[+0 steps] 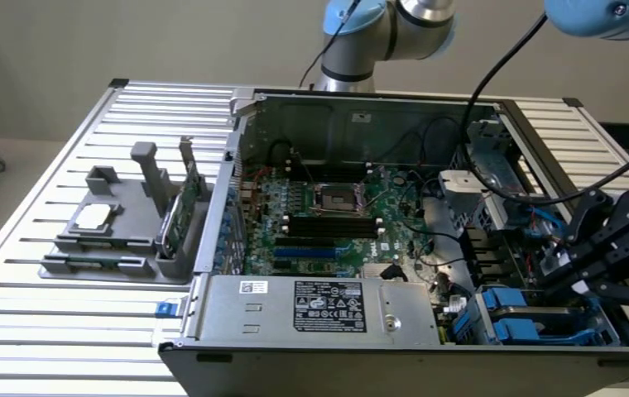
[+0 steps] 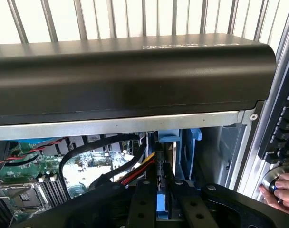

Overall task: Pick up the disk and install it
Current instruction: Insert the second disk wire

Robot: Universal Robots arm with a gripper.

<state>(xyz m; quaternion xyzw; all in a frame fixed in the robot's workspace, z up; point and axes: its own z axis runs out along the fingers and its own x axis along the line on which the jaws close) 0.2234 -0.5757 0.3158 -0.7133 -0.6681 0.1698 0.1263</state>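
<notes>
Claw [image 2: 164, 204] nearest wrist camera, black fingers [image 2: 140, 209] clamped on blue-framed disk [image 2: 162, 202], edge-on above open computer case [image 1: 403, 248]. In exterior view, case fills worktop [image 1: 60, 331] centre; claw at case's 4 o'clock corner. Person's hand [image 2: 282, 187] grips round metal knob.

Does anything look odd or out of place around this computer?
A person's fingers hold a round silver knob beside the open computer case, near the gripper holding the disk. Nothing else looks askew or damaged.
</notes>
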